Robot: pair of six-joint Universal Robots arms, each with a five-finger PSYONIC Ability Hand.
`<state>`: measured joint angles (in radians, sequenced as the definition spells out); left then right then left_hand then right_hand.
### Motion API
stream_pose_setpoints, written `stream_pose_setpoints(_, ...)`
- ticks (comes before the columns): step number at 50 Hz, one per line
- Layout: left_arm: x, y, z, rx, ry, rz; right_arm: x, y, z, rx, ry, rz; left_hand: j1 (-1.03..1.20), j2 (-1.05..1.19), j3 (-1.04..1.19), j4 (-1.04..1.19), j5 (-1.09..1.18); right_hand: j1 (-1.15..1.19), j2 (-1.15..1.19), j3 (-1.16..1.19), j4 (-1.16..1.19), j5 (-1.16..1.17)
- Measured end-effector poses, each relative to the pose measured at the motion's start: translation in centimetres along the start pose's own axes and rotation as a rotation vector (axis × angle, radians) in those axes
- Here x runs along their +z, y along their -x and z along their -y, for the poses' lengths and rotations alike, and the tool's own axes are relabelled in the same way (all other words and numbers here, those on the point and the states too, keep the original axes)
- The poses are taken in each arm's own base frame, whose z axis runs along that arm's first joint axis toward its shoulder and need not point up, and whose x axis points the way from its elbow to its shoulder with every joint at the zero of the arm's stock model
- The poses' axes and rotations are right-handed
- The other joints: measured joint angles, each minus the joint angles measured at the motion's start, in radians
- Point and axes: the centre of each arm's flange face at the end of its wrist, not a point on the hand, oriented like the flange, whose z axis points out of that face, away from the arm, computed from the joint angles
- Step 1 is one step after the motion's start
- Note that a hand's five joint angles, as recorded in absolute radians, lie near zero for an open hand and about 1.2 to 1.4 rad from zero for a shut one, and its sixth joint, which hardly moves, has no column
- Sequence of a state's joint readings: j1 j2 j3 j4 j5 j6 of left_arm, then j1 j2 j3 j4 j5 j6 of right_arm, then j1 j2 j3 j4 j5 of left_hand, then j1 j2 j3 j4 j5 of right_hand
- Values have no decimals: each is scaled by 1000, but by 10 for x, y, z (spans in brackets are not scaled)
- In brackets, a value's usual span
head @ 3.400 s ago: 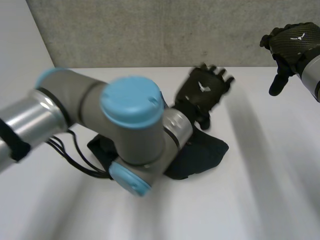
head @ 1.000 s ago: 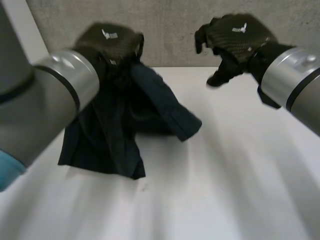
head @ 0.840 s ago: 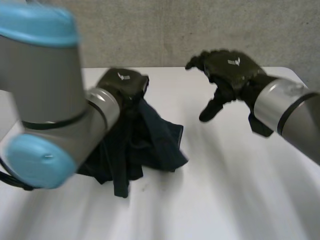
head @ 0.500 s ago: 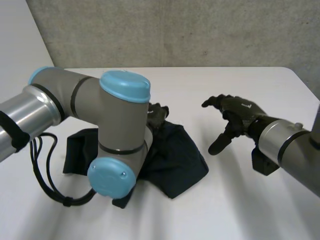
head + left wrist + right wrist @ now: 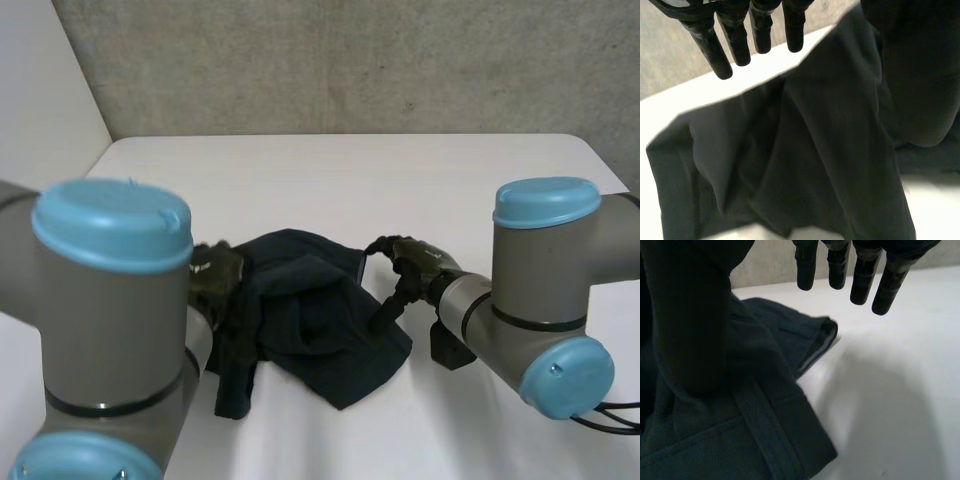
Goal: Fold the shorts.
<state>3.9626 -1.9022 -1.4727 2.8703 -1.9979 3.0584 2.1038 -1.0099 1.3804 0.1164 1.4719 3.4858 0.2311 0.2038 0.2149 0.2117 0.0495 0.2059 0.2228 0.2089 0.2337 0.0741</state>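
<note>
The dark navy shorts point(image 5: 305, 315) lie crumpled in a heap on the white table point(image 5: 330, 175). My left hand point(image 5: 218, 272) rests at the heap's left edge, half behind my own left arm. In the left wrist view its fingers point(image 5: 752, 30) are straight and open above the creased cloth point(image 5: 815, 165), holding nothing. My right hand point(image 5: 410, 262) sits at the shorts' right edge. The right wrist view shows its fingers point(image 5: 840, 260) straight and open over a hemmed edge of the shorts point(image 5: 760, 430).
My left arm's big elbow point(image 5: 110, 330) fills the near left and hides part of the shorts. My right arm's elbow point(image 5: 545, 290) stands at the near right. A grey wall point(image 5: 350, 60) runs behind the table's far edge.
My left hand held the shorts up off the table a second ago; it has come down and let go. My right hand has dropped from the air to the heap's right edge.
</note>
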Motion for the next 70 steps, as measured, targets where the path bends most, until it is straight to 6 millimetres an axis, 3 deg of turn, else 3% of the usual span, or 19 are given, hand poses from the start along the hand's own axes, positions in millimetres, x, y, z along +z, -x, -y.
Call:
stream_pose_setpoints(8,11,5,-29,-67,27,26,1,3,-12,22,43,11,0,0,0,0,0,39,58,67,49,45)
stream_pose_setpoints(16,33,12,-36,-109,38,60,-6,11,-29,2,93,56,86,105,84,89,81,689,875,872,858,823)
stream_pose_setpoints(17,37,12,-37,-110,43,63,-7,13,-32,-2,104,74,339,337,311,317,303,737,939,932,926,890)
stream_pose_setpoints(19,39,12,-37,-112,44,65,-8,14,-33,-5,109,85,339,337,311,317,303,746,946,953,947,907)
stream_pose_setpoints(22,42,12,-33,-112,38,69,-13,24,-33,-57,113,158,897,920,866,902,878,749,946,958,957,910)
stream_pose_setpoints(26,34,19,-7,-105,-29,72,-24,37,-5,-202,17,216,898,981,935,976,902,764,946,958,959,911)
stream_pose_setpoints(29,13,27,35,-31,-144,64,-41,50,33,-367,-127,234,898,985,936,979,902,773,946,958,959,911)
stream_pose_setpoints(30,0,31,56,32,-210,59,-56,60,63,-475,-244,226,898,985,936,979,902,773,946,958,959,911)
stream_pose_setpoints(32,-12,33,74,89,-269,58,-64,64,77,-520,-302,216,898,986,946,979,902,773,946,958,959,911)
stream_pose_setpoints(37,-67,43,145,306,-536,90,-122,88,154,-680,-623,132,898,990,971,980,902,773,946,958,959,911)
stream_pose_setpoints(41,-76,44,155,331,-576,100,-131,91,163,-693,-663,120,898,990,971,980,902,773,946,958,959,911)
stream_pose_setpoints(42,-111,50,189,399,-708,140,-147,96,178,-715,-726,102,898,990,971,984,902,773,946,958,959,911)
stream_pose_setpoints(47,-153,59,217,423,-803,165,-204,111,214,-825,-856,24,898,992,971,984,902,773,946,958,959,911)
stream_pose_setpoints(54,-170,54,208,433,-755,62,-228,111,216,-871,-814,-31,898,992,971,984,902,773,946,958,959,911)
stream_pose_setpoints(59,-159,41,187,416,-667,-46,-225,106,207,-883,-738,-43,898,992,971,984,902,773,946,958,959,911)
stream_pose_setpoints(65,-110,28,154,391,-486,-114,-195,98,191,-902,-617,-41,898,992,971,984,902,773,946,958,960,911)
stream_pose_setpoints(67,-70,25,135,382,-373,-122,-165,91,180,-915,-530,-42,898,992,971,984,902,773,946,958,960,911)
stream_pose_setpoints(68,-70,25,135,382,-373,-122,-165,91,180,-915,-530,-42,898,992,971,984,902,773,946,958,960,911)
stream_pose_setpoints(70,-16,22,113,374,-258,-124,-118,79,162,-933,-410,-54,898,986,969,977,902,773,946,958,960,911)
